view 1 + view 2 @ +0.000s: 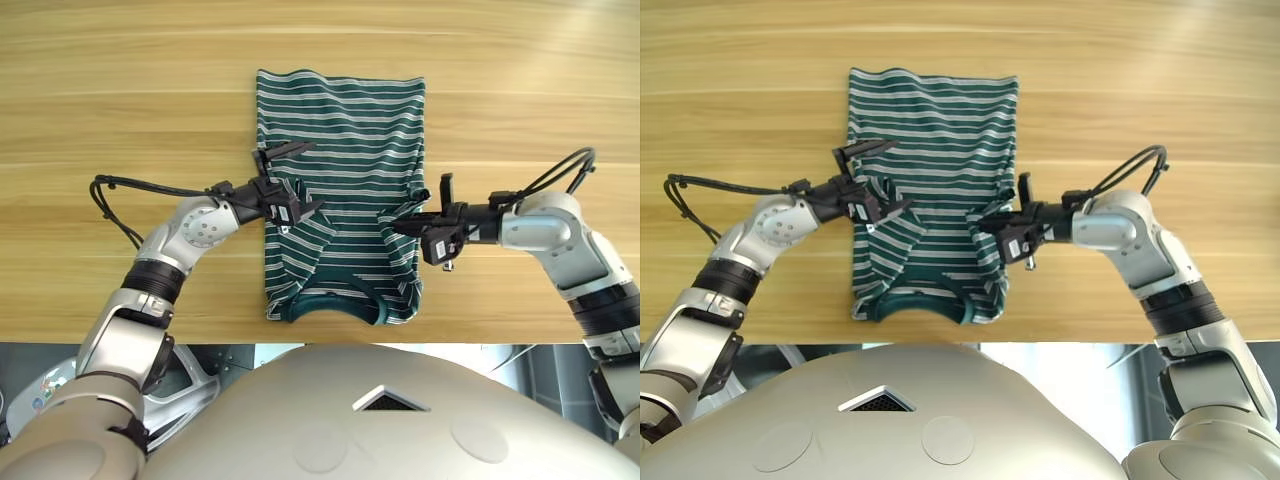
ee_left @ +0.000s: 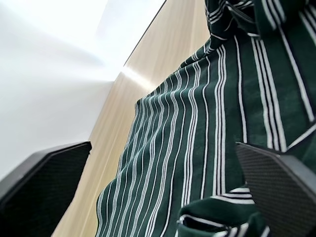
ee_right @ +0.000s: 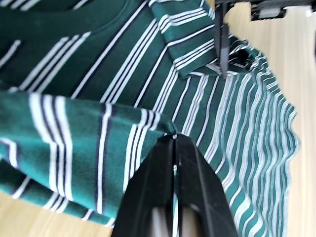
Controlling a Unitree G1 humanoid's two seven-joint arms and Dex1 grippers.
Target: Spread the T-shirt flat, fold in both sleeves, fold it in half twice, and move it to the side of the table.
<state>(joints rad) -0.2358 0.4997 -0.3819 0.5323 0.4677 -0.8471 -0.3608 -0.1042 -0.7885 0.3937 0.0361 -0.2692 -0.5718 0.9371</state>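
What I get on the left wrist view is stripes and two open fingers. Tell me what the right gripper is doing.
Observer: The right gripper is shut on a fold of the T-shirt at its right edge.
Operator: Give me the shirt's lie.
Observer: Collar toward the robot, by the table's near edge.
Operator: Report the fold stage.
Observer: Both sleeves look folded in; no half fold yet.
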